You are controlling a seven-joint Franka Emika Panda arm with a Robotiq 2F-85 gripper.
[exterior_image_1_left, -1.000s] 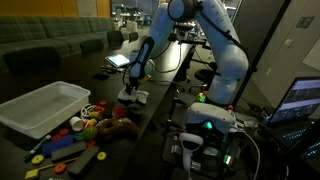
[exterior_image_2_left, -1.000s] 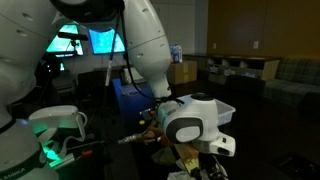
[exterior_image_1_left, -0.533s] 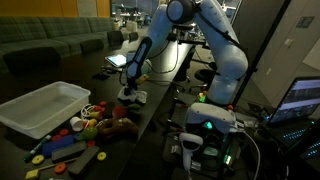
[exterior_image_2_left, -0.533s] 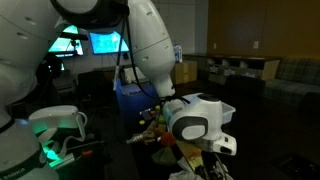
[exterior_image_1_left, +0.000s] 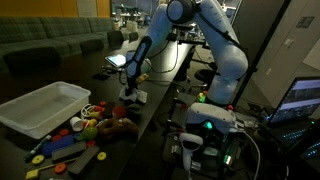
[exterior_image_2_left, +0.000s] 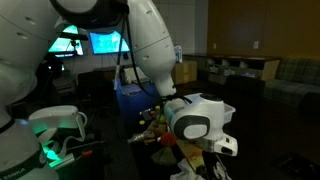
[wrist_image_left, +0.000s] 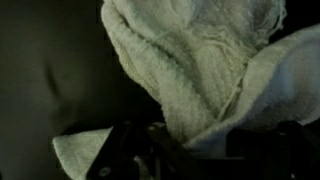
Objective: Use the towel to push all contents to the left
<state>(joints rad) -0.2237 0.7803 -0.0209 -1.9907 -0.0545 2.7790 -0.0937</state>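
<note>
The white towel [exterior_image_1_left: 137,97] lies bunched on the dark table, at the right end of the toys. My gripper [exterior_image_1_left: 130,90] stands straight down on it. In the wrist view the towel [wrist_image_left: 190,60] fills the middle and right of the frame, and its folds are pinched between the dark jaws of the gripper [wrist_image_left: 200,142], which is shut on it. The contents [exterior_image_1_left: 105,125], a jumble of red, yellow, green and blue toys, spread over the table in front of the towel. In an exterior view a few coloured pieces of the contents [exterior_image_2_left: 157,127] show behind the arm.
A large white plastic bin [exterior_image_1_left: 40,108] stands at the left of the toys. Flat blue and black pieces [exterior_image_1_left: 60,150] lie near the table's front edge. The robot base with green lights [exterior_image_1_left: 210,125] is at the right, and a laptop [exterior_image_1_left: 118,60] sits beside it.
The jaws have closed onto the towel over the last second. The arm has stayed over the same spot, and the toys have not moved.
</note>
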